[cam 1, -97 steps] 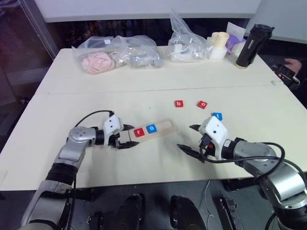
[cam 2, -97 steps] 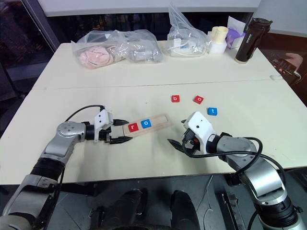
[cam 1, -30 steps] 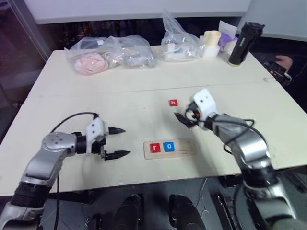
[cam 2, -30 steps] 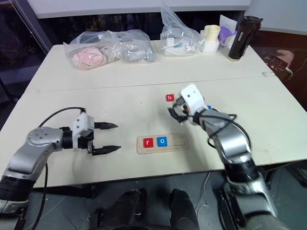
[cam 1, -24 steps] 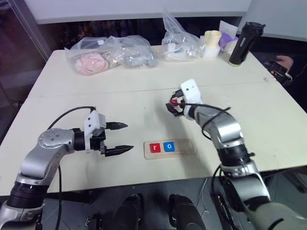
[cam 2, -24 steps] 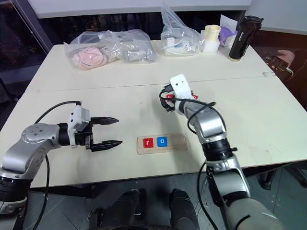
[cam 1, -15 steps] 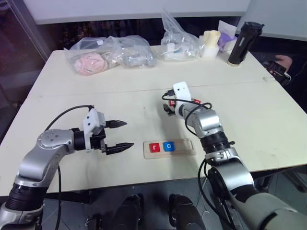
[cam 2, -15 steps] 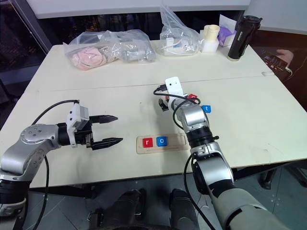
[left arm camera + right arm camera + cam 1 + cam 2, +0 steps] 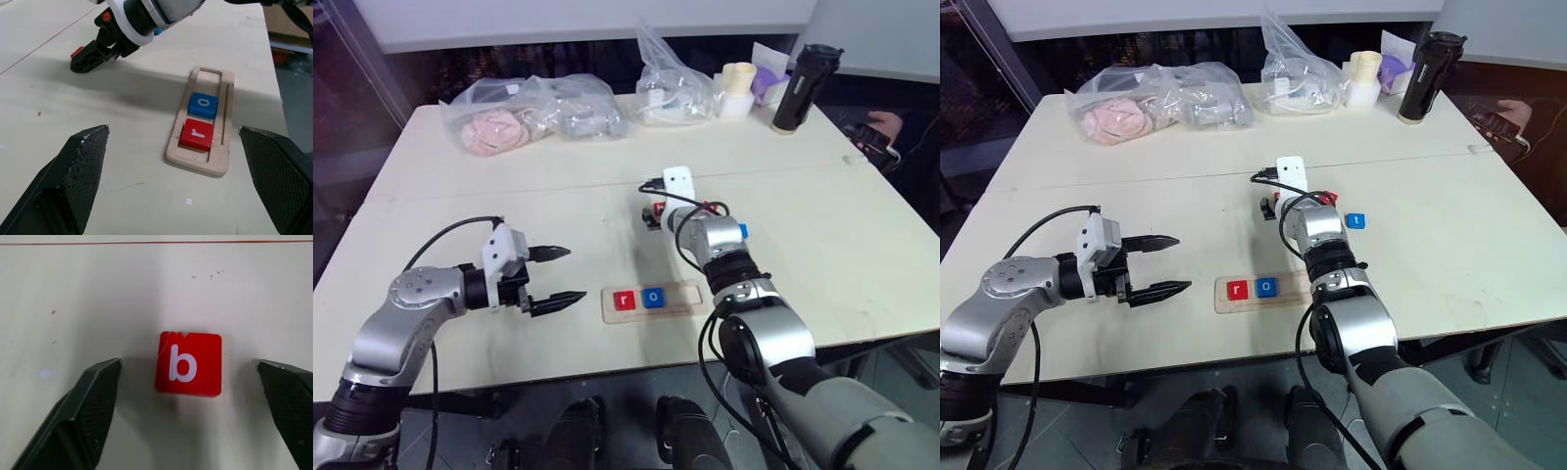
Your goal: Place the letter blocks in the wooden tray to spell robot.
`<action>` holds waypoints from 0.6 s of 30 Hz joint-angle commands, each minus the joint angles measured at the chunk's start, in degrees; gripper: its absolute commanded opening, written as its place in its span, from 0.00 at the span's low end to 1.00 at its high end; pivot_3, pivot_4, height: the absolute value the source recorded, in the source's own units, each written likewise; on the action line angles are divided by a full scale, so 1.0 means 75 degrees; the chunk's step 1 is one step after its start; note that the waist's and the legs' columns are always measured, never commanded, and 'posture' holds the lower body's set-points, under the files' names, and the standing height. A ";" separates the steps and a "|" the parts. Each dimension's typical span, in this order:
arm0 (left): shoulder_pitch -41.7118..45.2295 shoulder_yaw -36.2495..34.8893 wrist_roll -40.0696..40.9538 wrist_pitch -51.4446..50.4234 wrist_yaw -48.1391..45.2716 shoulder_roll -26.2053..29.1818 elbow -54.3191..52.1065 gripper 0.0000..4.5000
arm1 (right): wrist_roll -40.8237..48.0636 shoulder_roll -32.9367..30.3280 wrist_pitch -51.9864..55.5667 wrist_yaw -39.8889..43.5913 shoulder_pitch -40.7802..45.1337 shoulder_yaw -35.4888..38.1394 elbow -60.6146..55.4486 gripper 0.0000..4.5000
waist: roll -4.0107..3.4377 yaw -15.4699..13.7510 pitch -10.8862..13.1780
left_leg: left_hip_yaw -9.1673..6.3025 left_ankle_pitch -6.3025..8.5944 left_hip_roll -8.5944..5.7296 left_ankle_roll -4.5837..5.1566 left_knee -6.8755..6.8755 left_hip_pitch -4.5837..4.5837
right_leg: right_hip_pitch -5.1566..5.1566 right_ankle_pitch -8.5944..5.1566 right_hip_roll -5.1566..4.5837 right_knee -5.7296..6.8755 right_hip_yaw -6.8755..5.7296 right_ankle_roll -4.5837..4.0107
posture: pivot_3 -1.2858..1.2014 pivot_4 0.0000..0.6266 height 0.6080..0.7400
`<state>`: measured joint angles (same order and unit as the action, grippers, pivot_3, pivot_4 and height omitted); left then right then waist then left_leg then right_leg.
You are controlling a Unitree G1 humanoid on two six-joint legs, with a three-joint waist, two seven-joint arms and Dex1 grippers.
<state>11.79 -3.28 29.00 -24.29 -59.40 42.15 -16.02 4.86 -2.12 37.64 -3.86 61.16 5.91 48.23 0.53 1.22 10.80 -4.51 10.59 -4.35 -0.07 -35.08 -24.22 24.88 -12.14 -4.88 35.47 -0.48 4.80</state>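
Wooden tray (image 9: 658,300) lies crosswise, r and o at its left

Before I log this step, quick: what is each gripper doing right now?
Left gripper: open, holding nothing, hanging beside the wooden tray.
Right gripper: open, fingers either side of the red b block, not gripping it.
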 commanded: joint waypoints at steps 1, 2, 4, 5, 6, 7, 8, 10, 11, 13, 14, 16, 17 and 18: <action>0.0019 -0.0060 -0.0082 0.0211 0.0095 -0.0029 -0.0184 1.00 | 0.0128 0.0104 -0.0136 -0.0109 0.0238 0.0201 0.0227 0.59 | 0.0000 0.0004 0.0000 | 0.0000 0.0000 0.0000 0.0000 0.0000 0.0001 | -0.0001 0.0000 0.0001 0.0000 0.0001 0.0000 | 0.52 0.24 0.98; 0.0021 -0.0050 -0.0085 0.0210 0.0108 -0.0039 -0.0186 1.00 | 0.0111 0.0100 -0.0163 -0.0100 0.0248 0.0197 0.0259 0.49 | 0.0000 0.0007 0.0000 | 0.0001 0.0000 0.0000 0.0000 0.0000 0.0001 | -0.0001 0.0000 0.0001 0.0000 0.0001 0.0000 | 0.52 0.24 0.98; 0.0034 -0.0017 -0.0092 0.0212 0.0132 -0.0069 -0.0167 1.00 | 0.0059 0.0082 -0.0192 -0.0072 0.0252 0.0178 0.0260 0.25 | -0.0001 0.0010 0.0000 | 0.0002 0.0000 0.0002 0.0000 0.0000 0.0003 | -0.0001 0.0000 0.0004 0.0000 0.0002 0.0000 | 0.52 0.24 0.98; 0.0031 0.0006 -0.0107 0.0228 0.0141 -0.0085 -0.0160 1.00 | 0.0021 0.0068 -0.0165 -0.0054 0.0232 0.0140 0.0187 0.26 | -0.0001 0.0011 0.0000 | 0.0002 0.0000 0.0004 0.0000 0.0002 0.0004 | -0.0001 0.0000 0.0006 0.0000 0.0003 0.0000 | 0.52 0.24 0.98; 0.0031 0.0030 -0.0112 0.0243 0.0136 -0.0108 -0.0153 1.00 | -0.0058 0.0026 -0.0059 -0.0058 0.0167 0.0051 -0.0038 0.26 | -0.0001 0.0011 0.0000 | 0.0003 0.0000 0.0006 0.0000 0.0002 0.0004 | -0.0001 0.0000 0.0008 0.0000 0.0004 0.0000 | 0.52 0.24 0.98; 0.0033 0.0050 -0.0110 0.0241 0.0145 -0.0137 -0.0163 1.00 | -0.0137 -0.0037 0.0087 -0.0020 0.0063 -0.0058 -0.0361 0.26 | -0.0002 0.0011 0.0000 | 0.0003 0.0000 0.0007 0.0000 0.0003 0.0005 | -0.0001 0.0000 0.0010 0.0000 0.0005 -0.0001 | 0.52 0.24 0.98; 0.0038 0.0073 -0.0105 0.0233 0.0152 -0.0167 -0.0179 1.00 | -0.0202 -0.0160 0.0436 0.0093 -0.0154 -0.0216 -0.0991 0.26 | -0.0002 0.0009 0.0000 | 0.0003 0.0000 0.0008 0.0000 0.0005 0.0004 | -0.0001 0.0001 0.0011 0.0000 0.0005 -0.0001 | 0.52 0.24 0.98; 0.0049 0.0114 -0.0107 0.0223 0.0143 -0.0208 -0.0203 1.00 | -0.0220 -0.0442 0.1273 0.0369 -0.0676 -0.0494 -0.2519 0.26 | -0.0003 -0.0040 0.0001 | 0.0003 0.0000 0.0009 0.0000 0.0007 0.0003 | 0.0000 0.0000 0.0011 -0.0002 0.0006 -0.0002 | 0.52 0.24 0.98; 0.0064 0.0139 -0.0104 0.0232 0.0113 -0.0228 -0.0186 1.00 | -0.0155 -0.0646 0.1904 0.0547 -0.1021 -0.0601 -0.3562 0.26 | -0.0003 -0.0060 0.0001 | 0.0002 0.0000 0.0009 0.0000 0.0007 0.0000 | 0.0000 0.0000 0.0010 -0.0002 0.0006 -0.0001 | 0.52 0.24 0.98; 0.0093 0.0217 -0.0100 0.0260 0.0026 -0.0247 -0.0165 1.00 | 0.0085 -0.1110 0.3303 0.0895 -0.1708 -0.0685 -0.5624 0.26 | -0.0005 -0.0096 0.0002 | 0.0002 0.0000 0.0007 0.0000 0.0002 -0.0012 | 0.0005 0.0000 0.0007 -0.0005 0.0006 0.0000 | 0.52 0.24 0.98; 0.0110 0.0259 -0.0095 0.0275 -0.0020 -0.0246 -0.0153 1.00 | 0.0196 -0.1295 0.3926 0.1006 -0.1999 -0.0661 -0.6492 0.26 | -0.0005 -0.0084 0.0002 | 0.0001 0.0000 0.0006 0.0000 0.0001 -0.0020 | 0.0010 0.0000 0.0004 -0.0007 0.0006 0.0000 | 0.52 0.24 0.98; 0.0140 0.0335 -0.0081 0.0277 -0.0090 -0.0247 -0.0151 1.00 | 0.0438 -0.1805 0.5302 0.1232 -0.2630 -0.0595 -0.8291 0.26 | -0.0005 -0.0074 0.0002 | 0.0005 0.0000 0.0004 0.0000 -0.0001 -0.0023 | 0.0014 -0.0001 0.0000 -0.0010 0.0006 0.0001 | 0.52 0.24 0.98; 0.0148 0.0357 -0.0059 0.0277 -0.0145 -0.0243 -0.0164 1.00 | 0.0568 -0.2037 0.6008 0.1348 -0.2916 -0.0496 -0.9077 0.26 | -0.0005 -0.0068 0.0002 | 0.0005 0.0001 0.0006 0.0001 -0.0001 -0.0021 | 0.0012 -0.0002 -0.0002 -0.0009 0.0005 0.0001 | 0.52 0.24 0.98; 0.0166 0.0365 -0.0023 0.0266 -0.0196 -0.0248 -0.0165 1.00 | 0.0669 -0.2241 0.6609 0.1449 -0.3156 -0.0393 -0.9719 0.26 | -0.0005 -0.0062 0.0002 | 0.0005 0.0000 0.0006 0.0001 0.0002 -0.0021 | 0.0014 -0.0002 -0.0003 -0.0009 0.0004 0.0000 | 0.52 0.24 0.98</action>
<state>12.32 -0.38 28.09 -23.17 -60.08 40.21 -15.97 8.26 -18.17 80.80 5.74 37.99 1.88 -16.91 0.50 0.75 10.82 -4.48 10.60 -4.26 -0.06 -35.07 -24.37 24.99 -12.16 -4.96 35.41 -0.46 4.80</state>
